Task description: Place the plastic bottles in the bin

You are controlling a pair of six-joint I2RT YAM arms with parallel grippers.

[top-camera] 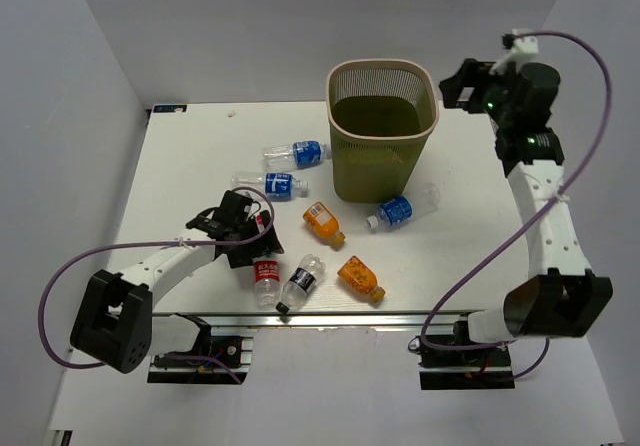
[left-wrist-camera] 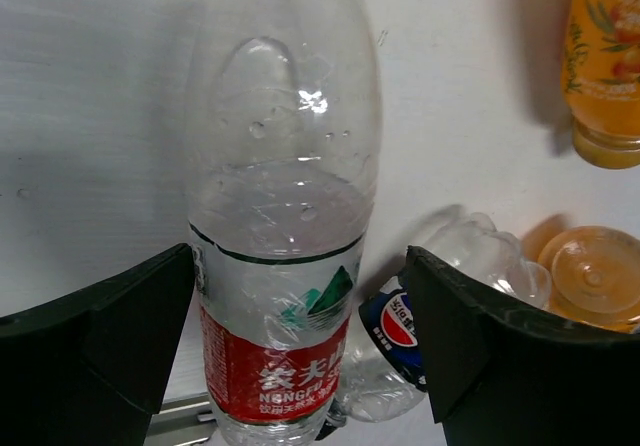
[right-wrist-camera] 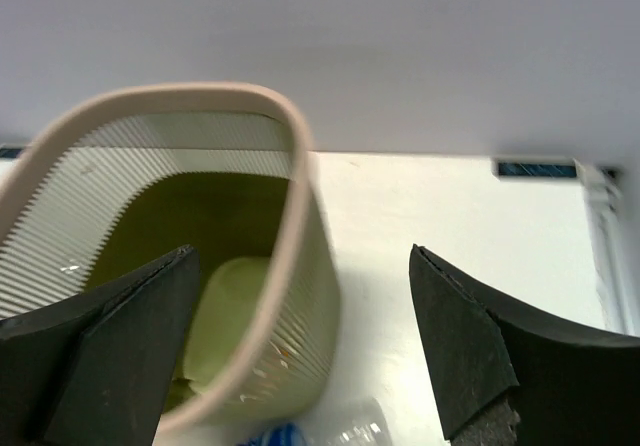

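Observation:
My left gripper (top-camera: 243,228) (left-wrist-camera: 297,266) is open and low over the table, its fingers either side of the clear bottle with the red label (left-wrist-camera: 285,266) (top-camera: 266,278). The dark-label bottle (left-wrist-camera: 400,331) (top-camera: 300,281) lies against that bottle, by the right finger (left-wrist-camera: 470,346). Two orange bottles (top-camera: 324,222) (top-camera: 360,277) lie nearby. Blue-label bottles (top-camera: 297,153) (top-camera: 270,183) (top-camera: 400,209) lie around the olive-tan bin (top-camera: 382,126). My right gripper (top-camera: 455,84) (right-wrist-camera: 300,256) hangs open and empty above the bin's right rim (right-wrist-camera: 290,136).
The table's front rail (top-camera: 300,318) runs just in front of the red-label and dark-label bottles. White walls (top-camera: 80,86) close in the left, the back and the right. A blue-label bottle (right-wrist-camera: 350,428) shows just below the bin in the right wrist view.

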